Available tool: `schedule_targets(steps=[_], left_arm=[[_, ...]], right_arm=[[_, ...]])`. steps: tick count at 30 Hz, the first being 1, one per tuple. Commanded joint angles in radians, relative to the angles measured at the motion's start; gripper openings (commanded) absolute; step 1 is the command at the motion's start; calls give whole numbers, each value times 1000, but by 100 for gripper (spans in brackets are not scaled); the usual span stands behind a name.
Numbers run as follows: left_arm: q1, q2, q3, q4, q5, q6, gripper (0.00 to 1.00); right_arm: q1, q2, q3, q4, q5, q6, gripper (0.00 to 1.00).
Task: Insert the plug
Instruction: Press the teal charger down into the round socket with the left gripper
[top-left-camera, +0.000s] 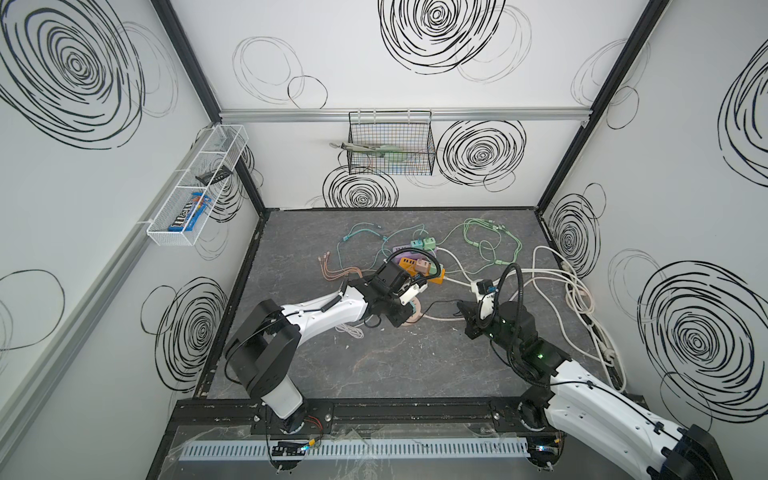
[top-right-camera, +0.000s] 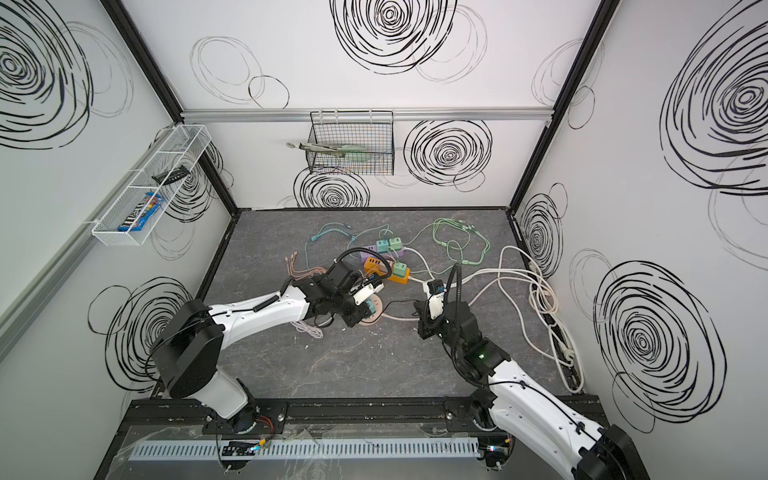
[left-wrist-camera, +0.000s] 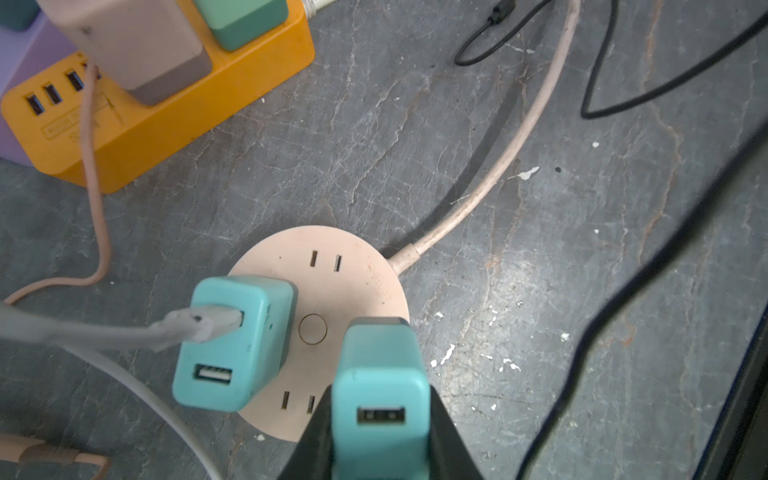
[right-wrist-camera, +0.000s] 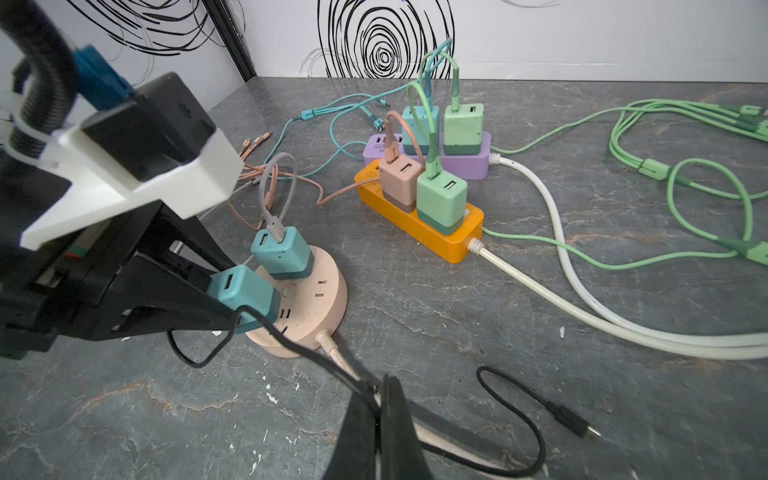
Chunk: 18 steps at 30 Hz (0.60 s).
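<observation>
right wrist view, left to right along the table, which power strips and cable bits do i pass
round pink power strip → orange power strip → black cable plug → bundle of green cables

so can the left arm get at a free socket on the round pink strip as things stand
Probably yes. The left gripper holds a teal charger at the round pink strip, whose slots lie bare beside the plugged-in charger. A thin black cable close by could snag.

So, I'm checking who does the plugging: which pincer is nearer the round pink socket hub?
Left. The left pincer holds a teal charger right over the round pink socket hub; the right pincer sits off to its side, shut on a black cable.
</observation>
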<state>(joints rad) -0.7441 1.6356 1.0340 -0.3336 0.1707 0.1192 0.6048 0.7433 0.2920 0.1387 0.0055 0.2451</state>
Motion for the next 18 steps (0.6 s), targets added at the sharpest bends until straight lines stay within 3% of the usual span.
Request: schedule_targets(steps=[1, 18], left_arm=[[5, 13, -8, 36, -30, 8, 0], [5, 84, 44, -32, -19, 92, 0]], right_arm=[[6, -1, -9, 15, 16, 14, 0], [6, 0, -6, 22, 27, -3, 0]])
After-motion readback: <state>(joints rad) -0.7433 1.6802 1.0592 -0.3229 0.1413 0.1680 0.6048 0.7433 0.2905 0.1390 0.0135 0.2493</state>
